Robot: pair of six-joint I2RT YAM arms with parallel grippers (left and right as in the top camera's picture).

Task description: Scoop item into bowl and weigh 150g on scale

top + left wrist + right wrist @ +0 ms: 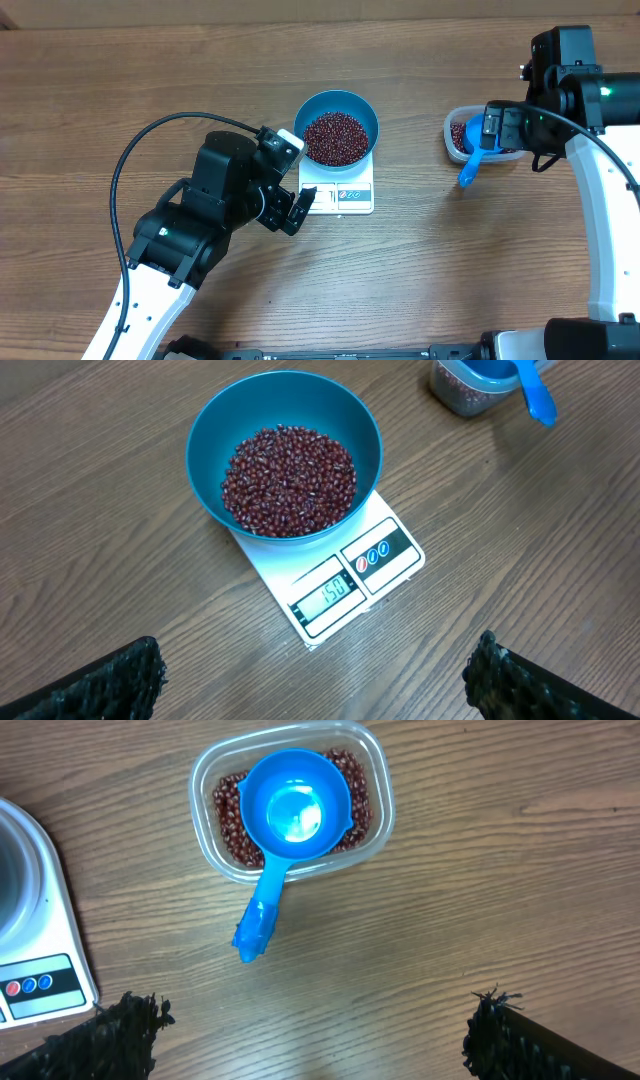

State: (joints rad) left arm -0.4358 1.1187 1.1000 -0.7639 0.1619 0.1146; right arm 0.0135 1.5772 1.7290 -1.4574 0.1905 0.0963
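The display (325,593) on the flat white square kitchen scale (275,572) reads 150; beside it sit three round buttons (373,555), one red and two blue, whose markings are too small to read. On the scale stands the round deep blue bowl (210,445), holding a loose heap of small dark red-brown beans (288,480). Well apart to the scale's right is a clear rounded-rectangle plastic tub (380,795) with more beans; a small blue handled scoop (293,810) rests in it, its handle jutting over the rim. All stand on a brown wood-grain table (520,560). The left gripper (315,675) hovers by the scale's left edge, jaws spread wide, empty; the right gripper (315,1030) hangs near the tub, likewise wide and empty.
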